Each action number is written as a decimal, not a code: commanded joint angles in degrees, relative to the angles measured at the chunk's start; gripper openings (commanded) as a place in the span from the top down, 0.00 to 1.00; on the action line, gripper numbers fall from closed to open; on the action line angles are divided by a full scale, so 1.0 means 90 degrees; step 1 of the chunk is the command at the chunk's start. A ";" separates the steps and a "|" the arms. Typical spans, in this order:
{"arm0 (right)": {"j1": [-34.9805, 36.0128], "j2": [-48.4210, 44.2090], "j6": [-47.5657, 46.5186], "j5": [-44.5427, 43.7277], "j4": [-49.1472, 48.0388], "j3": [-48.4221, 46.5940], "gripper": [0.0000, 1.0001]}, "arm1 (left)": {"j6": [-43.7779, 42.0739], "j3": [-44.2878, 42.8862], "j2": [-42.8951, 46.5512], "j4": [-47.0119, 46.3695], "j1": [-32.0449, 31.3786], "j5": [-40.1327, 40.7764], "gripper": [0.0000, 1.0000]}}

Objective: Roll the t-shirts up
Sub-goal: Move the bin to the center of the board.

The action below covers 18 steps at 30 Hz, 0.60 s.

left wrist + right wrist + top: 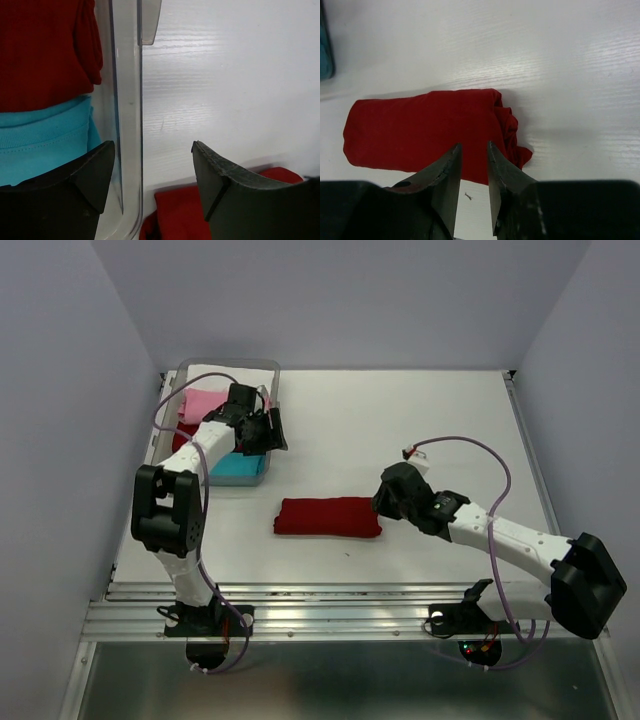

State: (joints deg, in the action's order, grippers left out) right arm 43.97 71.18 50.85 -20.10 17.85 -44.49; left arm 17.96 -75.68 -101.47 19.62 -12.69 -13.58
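The right end effector (472, 147) is hovering, its 2 fingers a little apart and empty, over the rolled dark red cloth t-shirt (425, 132) lying on the white tabletop (555, 50). The left end effector (152, 145) is gaping wide over the clear plastic bin (127, 100) wall.

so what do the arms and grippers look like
White links with bulky black joints on the left arm and right arm, each trailing a looping purple cable. The left gripper and right gripper have black wedge-shaped fingers.
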 commanded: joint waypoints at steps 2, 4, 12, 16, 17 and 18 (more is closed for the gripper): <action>-0.0158 0.0011 -0.0025 0.0591 0.0019 0.0246 0.63 | 0.0153 -0.0556 0.0570 0.0359 -0.0084 0.0005 0.27; -0.0158 0.0050 -0.0113 0.0826 0.0000 0.0285 0.60 | 0.0192 -0.0605 0.0961 0.0495 -0.0094 0.0073 0.27; -0.0217 0.0060 -0.0298 0.0895 0.0009 0.0197 0.53 | 0.1390 0.1023 0.2989 0.0809 -0.0104 0.0348 0.27; -0.0217 0.0119 -0.0376 0.0866 0.0038 0.0080 0.48 | 0.2027 0.2577 0.3744 0.0555 -0.0123 -0.0122 0.27; -0.0217 0.0128 -0.0386 0.0866 0.0039 0.0041 0.45 | 0.2077 0.2782 0.3939 0.0448 -0.0123 -0.0112 0.26; -0.0217 0.0129 -0.0396 0.0866 0.0039 0.0041 0.44 | 0.2116 0.2968 0.3999 0.0399 -0.0133 -0.0102 0.23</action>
State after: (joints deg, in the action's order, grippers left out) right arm 42.33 72.05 48.77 -12.58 18.50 -42.06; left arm 31.68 -55.42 -66.52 23.92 -13.45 -12.97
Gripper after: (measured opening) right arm 0.542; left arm 0.737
